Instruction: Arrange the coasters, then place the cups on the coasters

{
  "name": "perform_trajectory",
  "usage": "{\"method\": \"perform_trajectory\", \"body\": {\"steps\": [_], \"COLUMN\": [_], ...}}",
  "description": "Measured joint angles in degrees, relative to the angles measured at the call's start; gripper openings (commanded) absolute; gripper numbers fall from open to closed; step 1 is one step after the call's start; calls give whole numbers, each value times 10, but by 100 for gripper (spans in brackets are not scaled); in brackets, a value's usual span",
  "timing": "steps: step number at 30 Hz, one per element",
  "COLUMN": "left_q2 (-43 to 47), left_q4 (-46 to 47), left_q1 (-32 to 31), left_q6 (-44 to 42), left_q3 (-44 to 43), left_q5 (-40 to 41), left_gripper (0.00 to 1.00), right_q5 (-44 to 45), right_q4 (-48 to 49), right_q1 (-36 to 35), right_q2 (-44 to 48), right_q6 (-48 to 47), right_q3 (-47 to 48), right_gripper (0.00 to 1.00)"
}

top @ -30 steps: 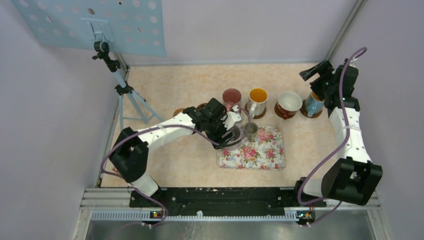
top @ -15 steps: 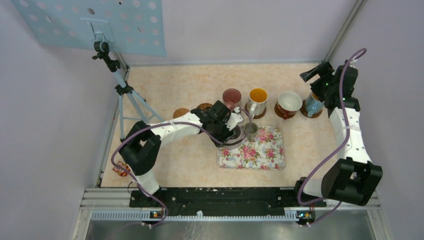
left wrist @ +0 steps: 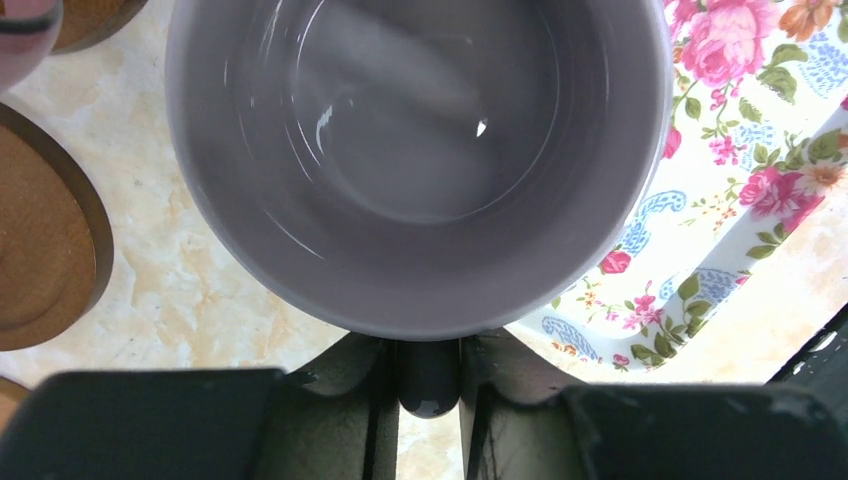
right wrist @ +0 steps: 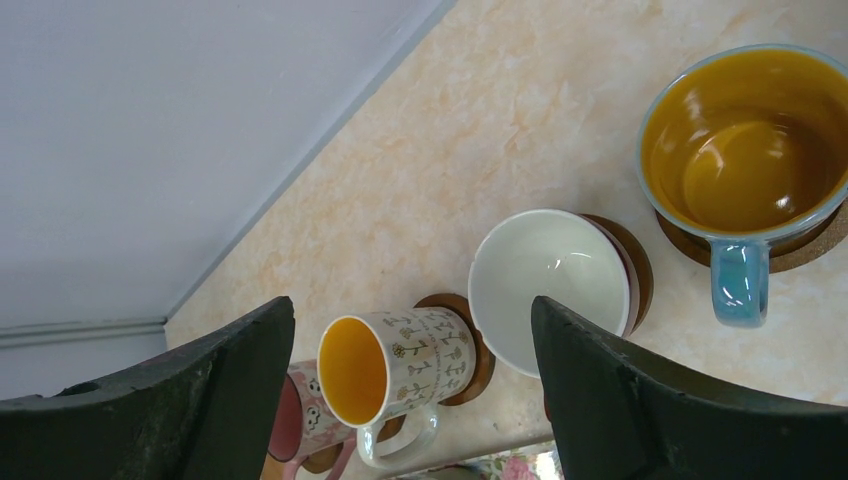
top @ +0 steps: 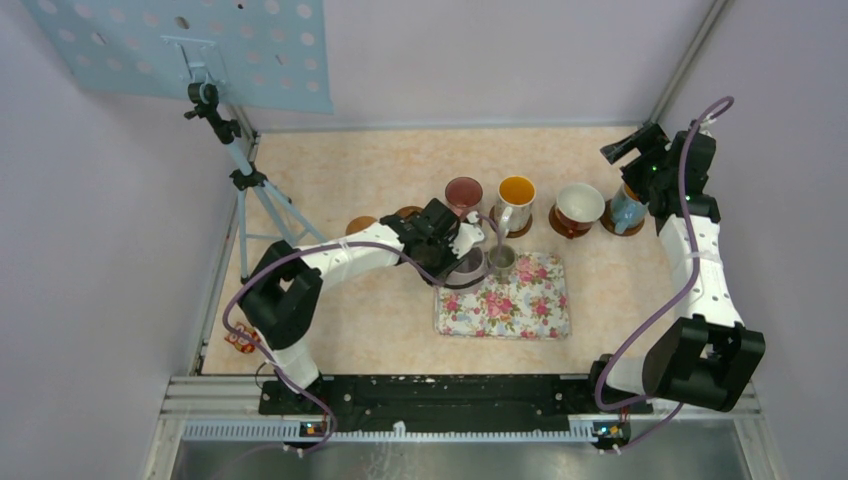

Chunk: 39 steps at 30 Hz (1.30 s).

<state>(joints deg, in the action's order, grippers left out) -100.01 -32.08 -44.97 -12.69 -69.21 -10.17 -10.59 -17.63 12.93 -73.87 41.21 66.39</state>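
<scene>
The pale lavender cup (top: 466, 266) stands at the floral tray's (top: 508, 302) back left corner, beside the small grey-green cup (top: 501, 258). My left gripper (left wrist: 428, 400) is shut on the lavender cup's (left wrist: 420, 150) dark handle (left wrist: 428, 372), one finger on each side. Two bare coasters (top: 361, 224) (top: 405, 212) lie to its left; three coasters show at least in part in the left wrist view. The pink cup (top: 463, 192), white-orange cup (top: 516, 192), wide white cup (top: 580, 203) and light blue cup (top: 628, 208) each sit on a coaster. My right gripper (right wrist: 412, 302) hangs open above that row.
A camera tripod (top: 245, 180) stands at the back left of the table. The tray (left wrist: 740, 170) lies under and to the right of the lavender cup. The right wall runs close behind my right arm (top: 690, 250).
My left gripper's jaws have closed onto the lavender cup's handle, after the arm slid slightly toward the cup. The right arm has not moved.
</scene>
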Motion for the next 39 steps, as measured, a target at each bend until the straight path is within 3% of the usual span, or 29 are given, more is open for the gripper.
{"method": "perform_trajectory", "body": {"steps": [4, 11, 22, 29, 39], "left_q2": [4, 56, 102, 138, 159], "left_q4": [-1, -7, -96, -87, 82], "left_q1": [3, 34, 165, 226, 232], "left_q6": [-6, -6, -4, 31, 19], "left_q3": [0, 5, 7, 7, 27], "left_q5": [-13, -80, -170, -127, -18], "left_gripper": [1, 0, 0, 0, 0], "right_q5": [0, 0, -8, -11, -12], "right_q4": [0, 0, 6, 10, 16], "right_q1": [0, 0, 0, 0, 0], "right_q2": [0, 0, -3, -14, -18], "right_q6": [0, 0, 0, 2, 4], "right_q3": [0, 0, 0, 0, 0], "right_gripper": [86, 86, 86, 85, 85]}}
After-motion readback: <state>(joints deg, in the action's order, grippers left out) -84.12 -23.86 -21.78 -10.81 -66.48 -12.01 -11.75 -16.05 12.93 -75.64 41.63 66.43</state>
